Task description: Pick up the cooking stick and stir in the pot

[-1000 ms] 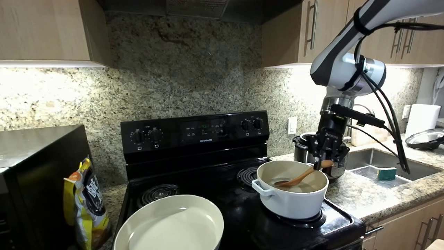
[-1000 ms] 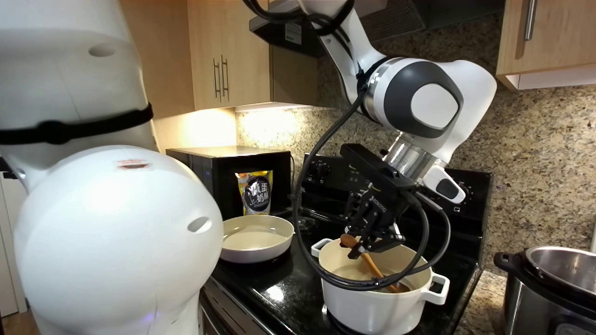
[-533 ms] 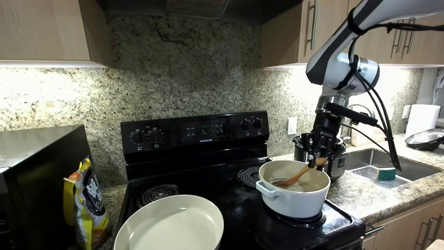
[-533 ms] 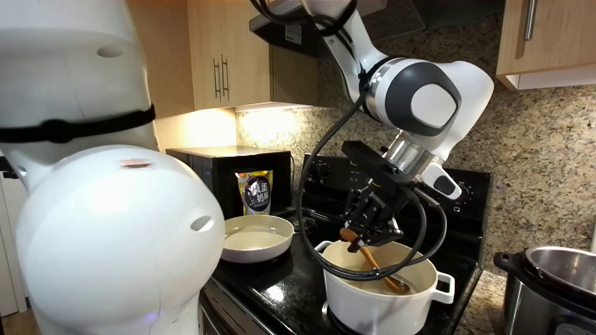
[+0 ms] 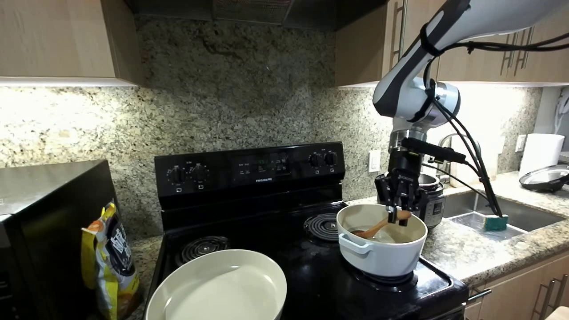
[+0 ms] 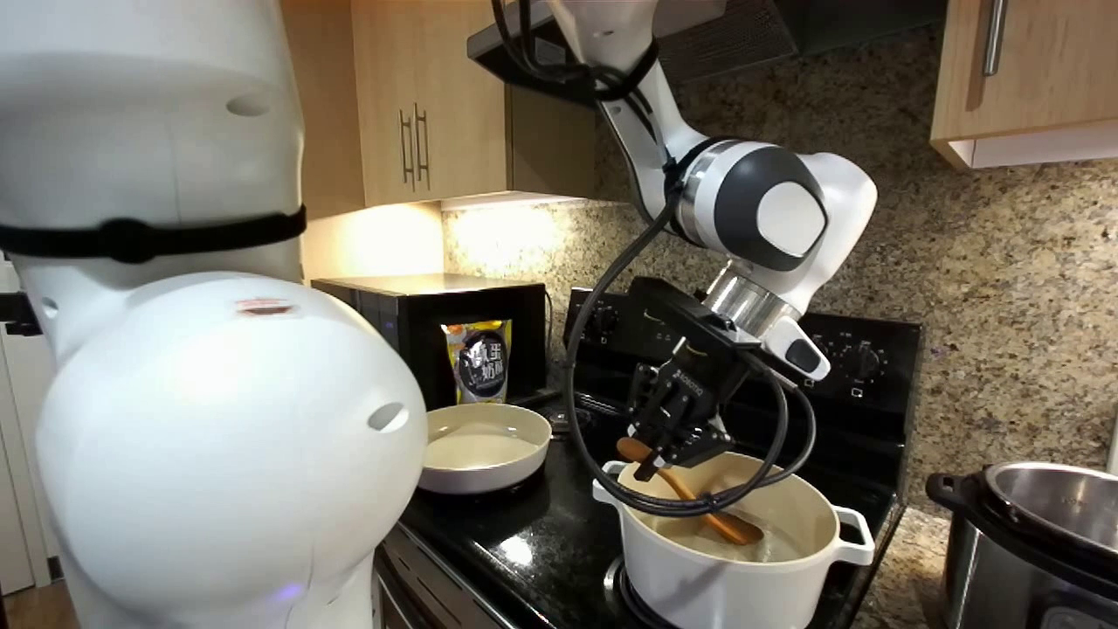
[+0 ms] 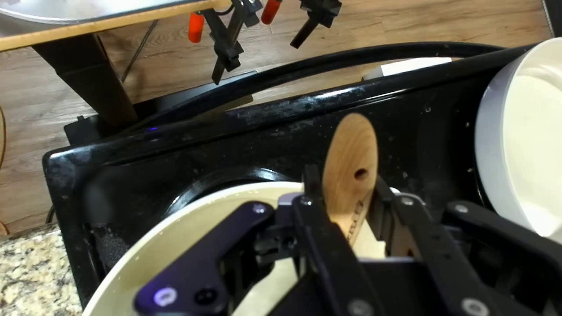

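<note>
The cooking stick is a light-brown wooden spoon point(image 5: 377, 227). It leans at a slant inside the pot, its bowl end low and its handle end up over the rim. The wide white pot point(image 5: 384, 260) stands on a stove burner; it also shows in an exterior view point(image 6: 725, 590). My gripper point(image 5: 397, 218) is over the pot's rim, shut on the spoon's handle. In the wrist view the fingers point(image 7: 348, 186) sit on both sides of the handle point(image 7: 350, 158), which sticks out beyond them. The bowl end is hidden in the wrist view but shows in an exterior view point(image 6: 734, 529).
A wide shallow pan point(image 5: 222, 284) is on the stove's near left. A snack bag point(image 5: 118, 262) stands by the black microwave point(image 5: 53, 231). A steel cooker point(image 6: 1039, 542) is beside the stove. The arm's cable loop point(image 6: 572, 367) hangs across the pot.
In both exterior views my gripper has moved to the left with the spoon handle in it. The pot has slid a little to the right on the burner. The spoon's bowl end has stayed inside the pot.
</note>
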Motion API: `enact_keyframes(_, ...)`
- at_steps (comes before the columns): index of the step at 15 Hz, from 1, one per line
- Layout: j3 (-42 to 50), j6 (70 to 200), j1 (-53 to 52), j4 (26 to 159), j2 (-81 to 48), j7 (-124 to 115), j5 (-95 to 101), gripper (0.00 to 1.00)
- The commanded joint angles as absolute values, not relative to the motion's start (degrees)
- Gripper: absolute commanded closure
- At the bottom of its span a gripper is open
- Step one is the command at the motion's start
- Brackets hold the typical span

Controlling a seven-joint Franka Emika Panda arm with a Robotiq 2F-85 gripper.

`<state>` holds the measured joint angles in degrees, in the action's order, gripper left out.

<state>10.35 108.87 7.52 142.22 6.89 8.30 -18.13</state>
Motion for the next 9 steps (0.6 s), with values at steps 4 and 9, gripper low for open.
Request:
enact_keyframes(4,5.97,109.83,5.23,142.96,6.44,5.88,-10.39,0.9)
enact_keyframes(9,5.92,113.05,5.91,148.88,13.89,1.6,-8.85,0.9)
